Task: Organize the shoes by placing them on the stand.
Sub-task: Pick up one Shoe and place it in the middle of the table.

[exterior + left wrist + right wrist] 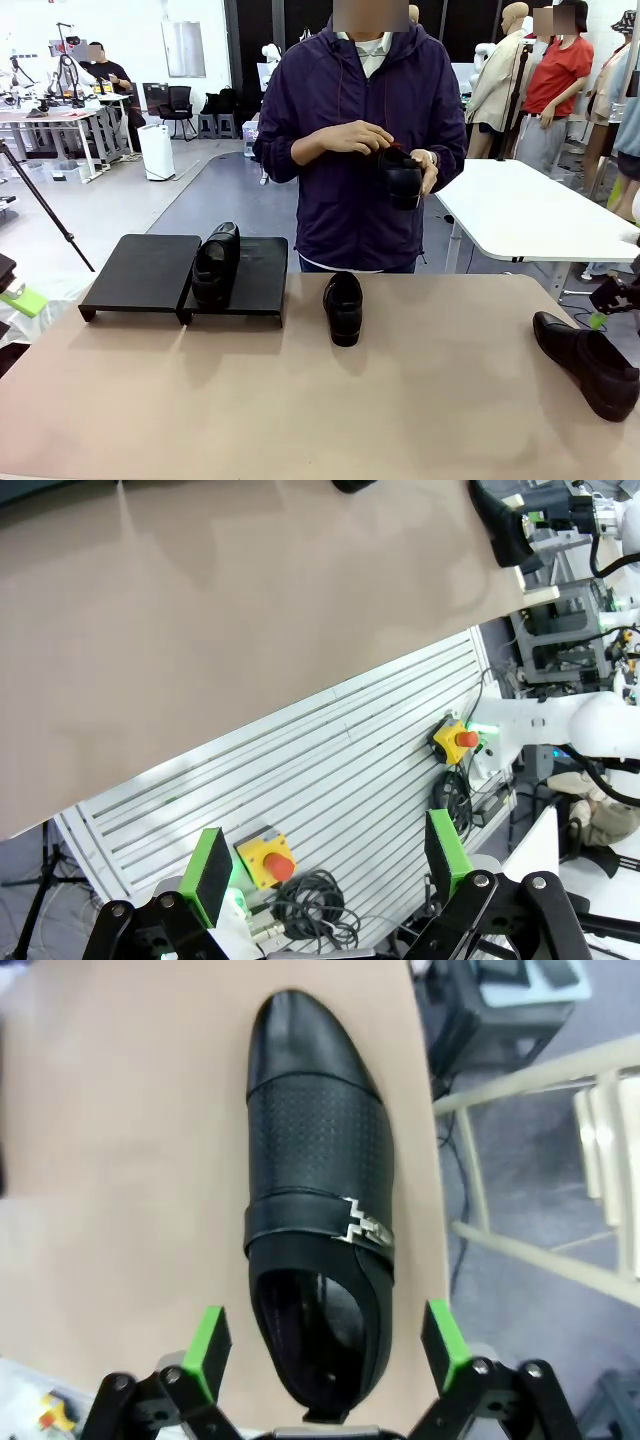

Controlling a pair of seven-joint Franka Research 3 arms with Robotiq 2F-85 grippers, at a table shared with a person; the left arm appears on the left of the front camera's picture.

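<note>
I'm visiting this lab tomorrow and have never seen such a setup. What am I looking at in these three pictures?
This is a two-armed robot sharing a table with a person. The front picture looks across the table from the robot's side. The other two come from cameras on the robot's wrists, each looking along its own green-padded fingers. The left hand is open and empty, facing the table's edge. The right hand is open too, with a black shoe just ahead of its fingers. A second shoe lies mid-table, a third shoe sits on the black stand, and the person holds the fourth shoe.
</note>
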